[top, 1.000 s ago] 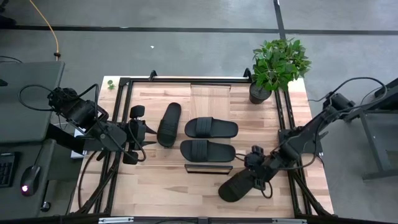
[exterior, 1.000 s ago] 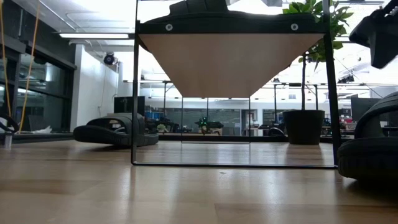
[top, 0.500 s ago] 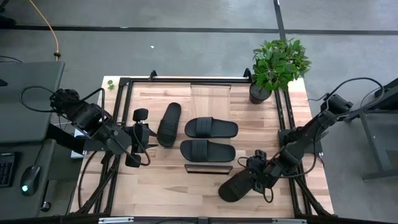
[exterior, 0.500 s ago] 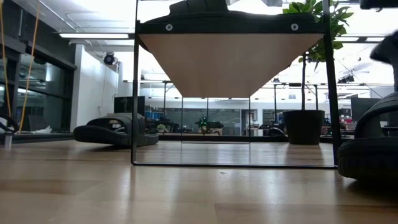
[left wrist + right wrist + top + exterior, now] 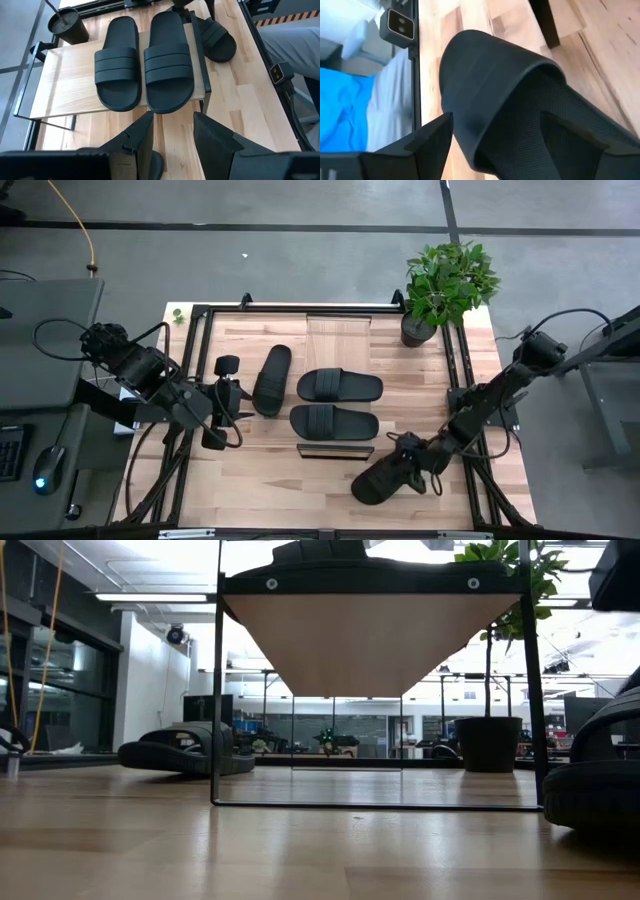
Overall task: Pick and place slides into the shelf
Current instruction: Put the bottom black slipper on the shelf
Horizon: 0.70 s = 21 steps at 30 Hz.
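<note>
Two black slides (image 5: 340,385) (image 5: 335,421) lie side by side on the light-wood shelf (image 5: 338,340); the left wrist view shows them too (image 5: 116,65) (image 5: 169,62). A third slide (image 5: 272,379) lies on the table left of the shelf. My left gripper (image 5: 222,395) hovers beside it, fingers (image 5: 142,135) a little apart with nothing between them. A fourth slide (image 5: 380,480) lies slantwise near the front right. My right gripper (image 5: 413,458) is low over its strap end, open, one finger (image 5: 427,142) outside the strap (image 5: 485,65) and the other (image 5: 570,140) over the meshed inside. My right gripper's open fingers stand on either side of the fourth slide's strap edge (image 5: 470,120), coming slanting down from the table's right. Whether either finger touches the slide I cannot tell. The slide rests on the table.
A potted plant (image 5: 440,285) stands at the table's far right corner. Dark metal rails (image 5: 455,380) run along the table's sides. In the low view the shelf board (image 5: 370,640) sits raised on thin black legs (image 5: 217,700). Bare wood lies at the front left.
My right gripper has come down toward the fourth slide, rolling and tipping as it sank, and now stands around the strap end, still open. The slide has stayed where it was.
</note>
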Available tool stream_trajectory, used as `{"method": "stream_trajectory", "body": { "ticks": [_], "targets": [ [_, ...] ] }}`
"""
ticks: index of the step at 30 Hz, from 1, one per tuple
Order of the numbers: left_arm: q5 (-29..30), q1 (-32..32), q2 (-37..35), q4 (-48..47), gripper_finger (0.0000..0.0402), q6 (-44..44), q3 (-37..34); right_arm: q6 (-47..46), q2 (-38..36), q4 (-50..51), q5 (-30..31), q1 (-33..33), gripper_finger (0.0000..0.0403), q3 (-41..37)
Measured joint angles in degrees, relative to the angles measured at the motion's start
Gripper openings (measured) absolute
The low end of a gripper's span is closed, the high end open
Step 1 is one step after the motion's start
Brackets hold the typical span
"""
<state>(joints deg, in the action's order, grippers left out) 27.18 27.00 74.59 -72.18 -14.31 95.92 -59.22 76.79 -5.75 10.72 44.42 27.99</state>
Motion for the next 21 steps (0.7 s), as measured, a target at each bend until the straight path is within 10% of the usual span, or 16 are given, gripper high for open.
{"method": "stream_trajectory", "body": {
  "ticks": [21],
  "targets": [
    [0.0, 0.0, 0.0, 0.04, 0.0124, 0.07, 0.0, -0.35, 0.04, -7.94, 1.83, 0.0, 0.0254, -2.6]
  ]
}}
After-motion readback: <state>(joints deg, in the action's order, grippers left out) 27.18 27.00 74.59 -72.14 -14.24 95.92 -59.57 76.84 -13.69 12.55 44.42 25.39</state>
